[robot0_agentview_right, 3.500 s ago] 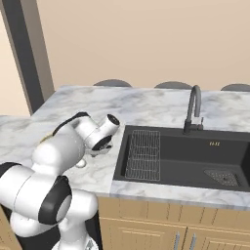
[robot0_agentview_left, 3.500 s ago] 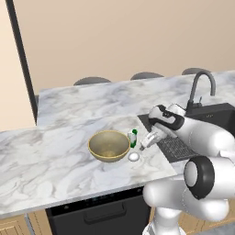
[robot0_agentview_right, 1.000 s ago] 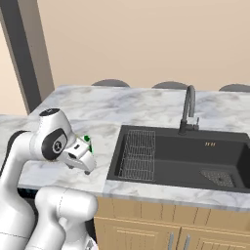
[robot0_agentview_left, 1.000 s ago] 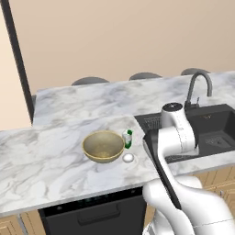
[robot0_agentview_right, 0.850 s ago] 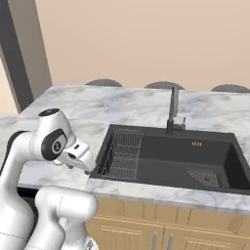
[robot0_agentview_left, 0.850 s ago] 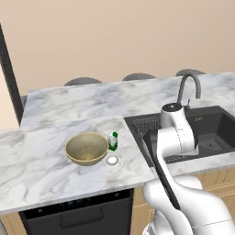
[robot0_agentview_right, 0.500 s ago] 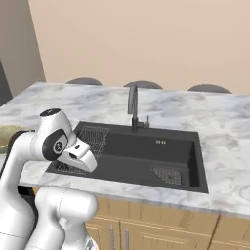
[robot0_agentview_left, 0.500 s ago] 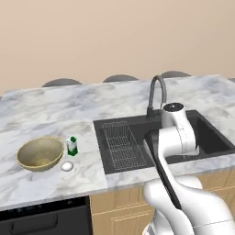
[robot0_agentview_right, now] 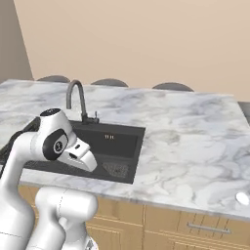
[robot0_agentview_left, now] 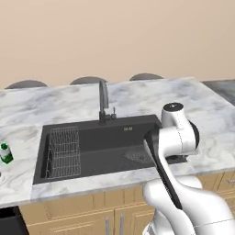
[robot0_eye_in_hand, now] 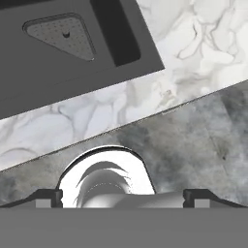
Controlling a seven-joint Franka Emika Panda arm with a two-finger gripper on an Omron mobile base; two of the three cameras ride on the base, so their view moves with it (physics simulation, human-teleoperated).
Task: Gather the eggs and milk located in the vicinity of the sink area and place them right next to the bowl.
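A: Hand view, entry. The gripper (robot0_eye_in_hand: 123, 197) had its two tips spread wide, nothing between them. It looked down past the near edge of the counter (robot0_eye_in_hand: 193, 43), with the drain grate (robot0_eye_in_hand: 60, 34) of the sink (robot0_eye_in_hand: 29, 72) beyond.

B: Noted. In the right base view the hand sat tucked low against the arm, near the front of the sink (robot0_agentview_right: 112, 141), in front of the faucet (robot0_agentview_right: 78, 100). Where were the task's things?

A: A small white oval (robot0_agentview_right: 242, 197), probably an egg, lay far right on the counter, close to its near edge and well apart from the sink. In the left base view a green-capped carton (robot0_agentview_left: 5, 153), likely the milk, stood at the far left, beyond the sink's left rim.

B: Judgement: the step in hand was reaching the egg. Too far for the arm as posed.

A: Agreed. Advice: bring the base square to the egg first, then untuck. Keep the jaws wide, descend from straight above and centre on the oval.

B: Close gently, since it is round and could roll. Any sideways nudge risks sending it off the near edge.
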